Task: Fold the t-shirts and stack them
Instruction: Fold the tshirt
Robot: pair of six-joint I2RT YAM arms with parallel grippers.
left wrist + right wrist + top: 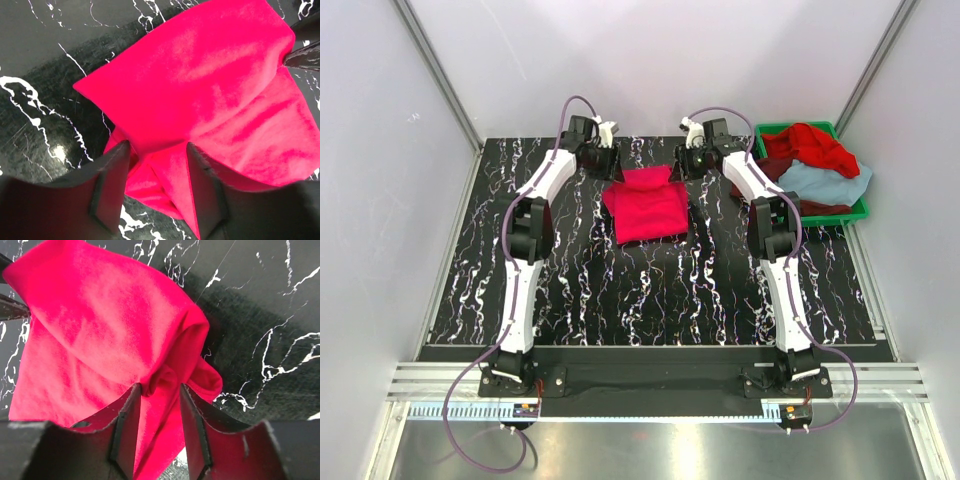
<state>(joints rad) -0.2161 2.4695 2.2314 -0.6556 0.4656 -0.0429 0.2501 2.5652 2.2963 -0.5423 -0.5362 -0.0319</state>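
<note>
A crimson-pink t-shirt (645,208) lies folded on the black marbled table at the middle back, with its far edge doubled over. My left gripper (607,163) is at its far left corner. In the left wrist view the gripper (156,150) is open, its jaws astride a fold of the shirt (210,85). My right gripper (686,163) is at the far right corner. In the right wrist view it (160,390) is open with bunched cloth of the shirt (100,315) between its jaws. A brighter red t-shirt (810,148), a light blue-grey one (825,183) and a dark maroon one (776,168) lie in the bin.
The green plastic bin (832,216) stands at the back right, on the table mat's corner. White walls with metal rails close in the back and sides. The black marbled surface (650,290) stretches from the shirt to the arm bases.
</note>
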